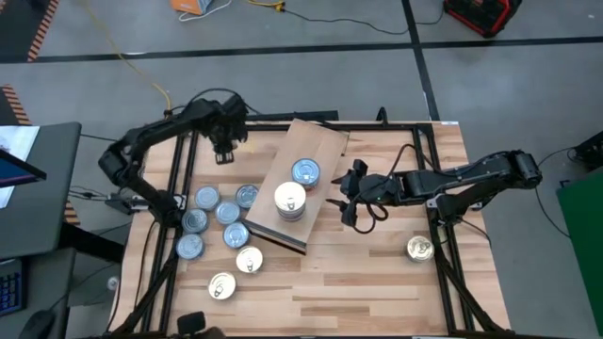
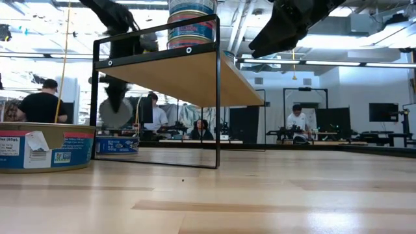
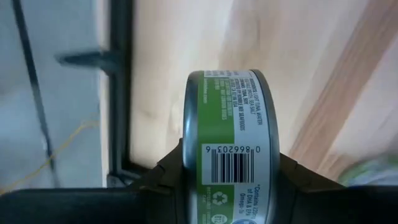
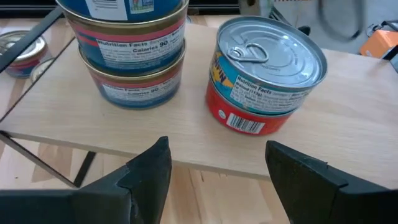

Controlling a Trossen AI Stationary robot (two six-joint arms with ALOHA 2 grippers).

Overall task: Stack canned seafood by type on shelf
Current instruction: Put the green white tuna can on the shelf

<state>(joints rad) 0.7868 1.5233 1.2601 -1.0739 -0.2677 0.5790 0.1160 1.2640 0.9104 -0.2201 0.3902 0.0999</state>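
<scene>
My left gripper [image 1: 224, 149] hangs over the table's far left corner, shut on a green-labelled can [image 3: 230, 143]. In the low view that can [image 2: 116, 112] shows as a pale disc clear of the table. The shelf [image 1: 311, 141], a light-wood board on a black frame, carries a stack of blue-labelled cans [image 4: 134, 56] and a blue-labelled can [image 4: 264, 78] with a pull tab on top of a red one. My right gripper [image 1: 344, 193] stands open at the shelf's right edge, a little above the board's level, touching nothing. Several more cans [image 1: 227, 213] lie on the table left of the shelf. My left gripper pinches the green-labelled can between its two fingers [image 3: 166, 177], one on each flat face, so the labelled side wall [image 3: 239, 165] faces the wrist camera. The fingers come from above, slanting down. The can stands on edge below them, lifted clear of the table.
Two pale-lidded cans [image 1: 249, 260] lie near the table's front left, and one gold-topped can [image 1: 420, 249] sits alone at the right. A big can [image 2: 45, 146] fills the low view's left foreground. People stand in the room behind the table.
</scene>
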